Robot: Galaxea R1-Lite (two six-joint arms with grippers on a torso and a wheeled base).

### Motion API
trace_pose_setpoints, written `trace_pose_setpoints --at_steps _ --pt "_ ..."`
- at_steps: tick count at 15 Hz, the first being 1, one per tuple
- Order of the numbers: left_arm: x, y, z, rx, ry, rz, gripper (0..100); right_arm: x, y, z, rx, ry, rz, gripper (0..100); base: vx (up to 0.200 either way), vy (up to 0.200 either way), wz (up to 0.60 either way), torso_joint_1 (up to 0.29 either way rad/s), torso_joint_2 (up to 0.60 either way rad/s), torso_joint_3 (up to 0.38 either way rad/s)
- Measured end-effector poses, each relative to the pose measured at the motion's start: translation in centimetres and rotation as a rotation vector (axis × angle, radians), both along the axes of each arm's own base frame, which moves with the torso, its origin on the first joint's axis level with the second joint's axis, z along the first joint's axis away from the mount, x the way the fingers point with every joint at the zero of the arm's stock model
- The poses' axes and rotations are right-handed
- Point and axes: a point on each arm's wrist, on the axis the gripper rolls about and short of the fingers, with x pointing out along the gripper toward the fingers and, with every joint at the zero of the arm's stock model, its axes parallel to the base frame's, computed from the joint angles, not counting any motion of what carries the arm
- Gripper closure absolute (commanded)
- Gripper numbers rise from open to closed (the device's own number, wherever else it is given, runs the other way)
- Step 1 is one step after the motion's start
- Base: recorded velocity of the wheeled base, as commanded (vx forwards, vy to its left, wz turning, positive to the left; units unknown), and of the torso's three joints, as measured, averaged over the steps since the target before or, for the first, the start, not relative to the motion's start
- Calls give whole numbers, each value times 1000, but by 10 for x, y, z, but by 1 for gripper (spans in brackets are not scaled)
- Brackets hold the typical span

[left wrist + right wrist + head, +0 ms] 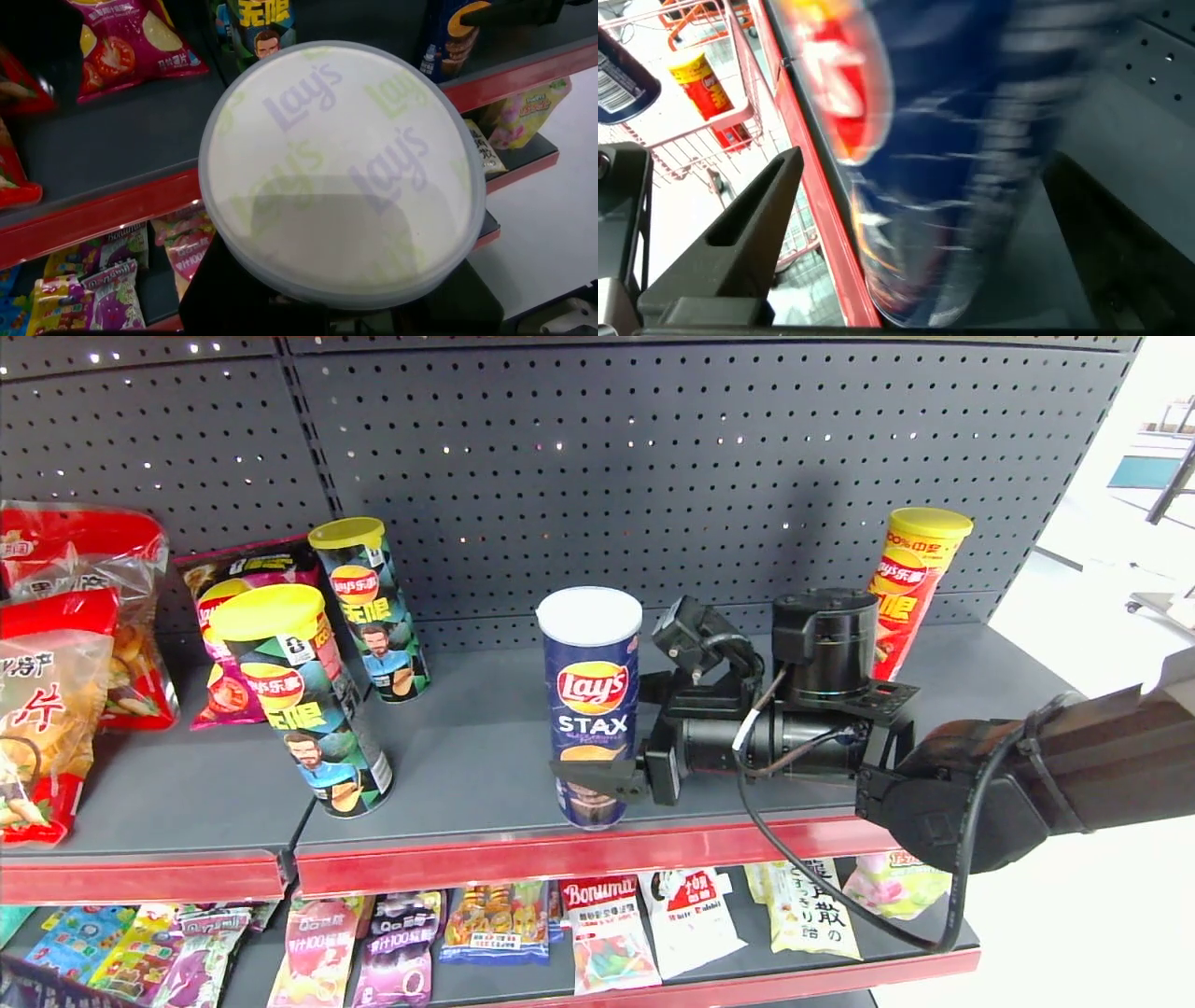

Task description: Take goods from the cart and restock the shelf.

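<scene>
Head view: a blue cylindrical cardboard chip can with a white lid (591, 709) stands upright at the near edge of the grey metal shelf (485, 756). The right gripper (607, 775) straddles its lower part. Two yellow-lidded dark cans (303, 700) stand to the left, and a red yellow-lidded can (910, 583) stands far right.

Left wrist view: the left gripper (336, 313) holds a second can by its body, its translucent white lid (341, 168) in front of the shelf.

Right wrist view: the right gripper's fingers (738, 233) are apart and the near one is clear of the blue can.

The blue can (590, 700) within the right pincer (586, 767) bears a red-and-yellow logo above white lettering. A second can's lid (341, 173) carries faint repeated logos, perhaps the same mark.
</scene>
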Motion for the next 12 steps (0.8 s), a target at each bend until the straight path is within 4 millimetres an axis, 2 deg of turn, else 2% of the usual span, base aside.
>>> trace_pose_setpoints --at_steps 7,10,12 --pt "1 0 -5 4 16 -4 100 -24 -28 1 -25 39 -110 0 0 0 0 0 0 0" --pt "2 -1 -11 8 32 4 100 -42 -48 9 -22 41 -184 0 0 0 0 0 0 0" --pt "2 -1 -13 10 39 7 100 -60 -65 15 -34 16 -299 0 0 0 0 0 0 0"
